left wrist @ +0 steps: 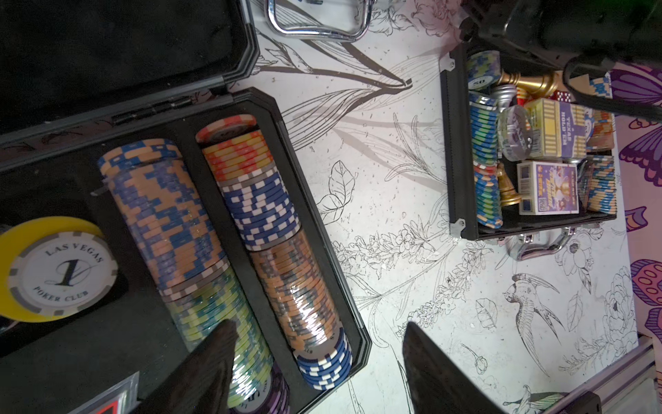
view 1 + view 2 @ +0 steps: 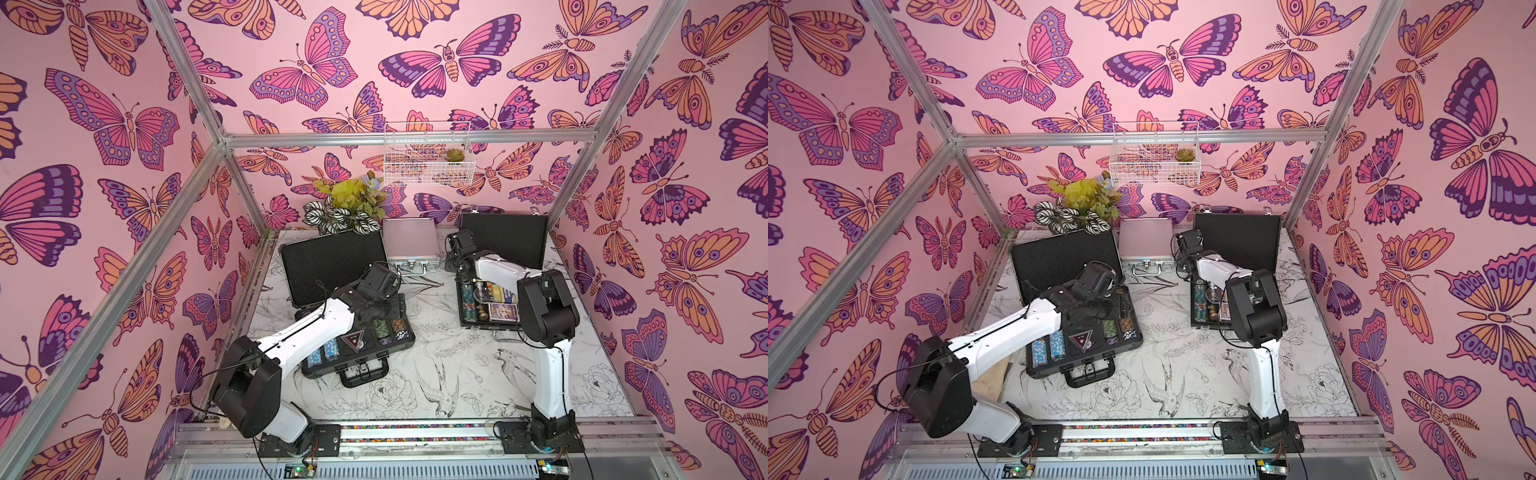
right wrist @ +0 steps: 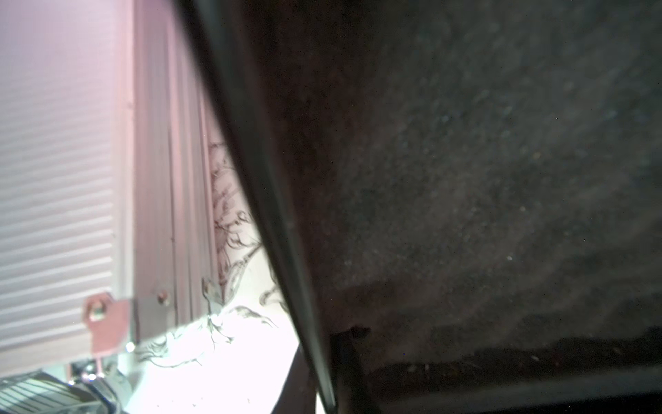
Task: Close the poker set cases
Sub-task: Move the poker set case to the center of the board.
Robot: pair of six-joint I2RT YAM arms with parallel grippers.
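Note:
The large dark-grey case (image 2: 357, 332) lies open at the left with its foam lid (image 2: 332, 266) tilted back and chips (image 1: 164, 208) in rows. My left gripper (image 1: 318, 358) hangs open above its right end, one finger (image 1: 215, 358) over the chips and the other over the table. At the back middle the small silver case (image 2: 411, 241) lies with its lid down. The flat black case (image 2: 486, 307) on the right stands open. My right gripper (image 3: 322, 358) is shut on the left edge of its upright lid (image 2: 505, 239), a finger on each side of the rim.
A potted plant (image 2: 345, 208) stands behind the grey case. A white wire basket (image 2: 428, 153) hangs on the back wall. Aluminium frame posts and pink walls close in the printed white table (image 2: 457, 374). The black case holds card boxes (image 1: 548, 188) and gold pieces.

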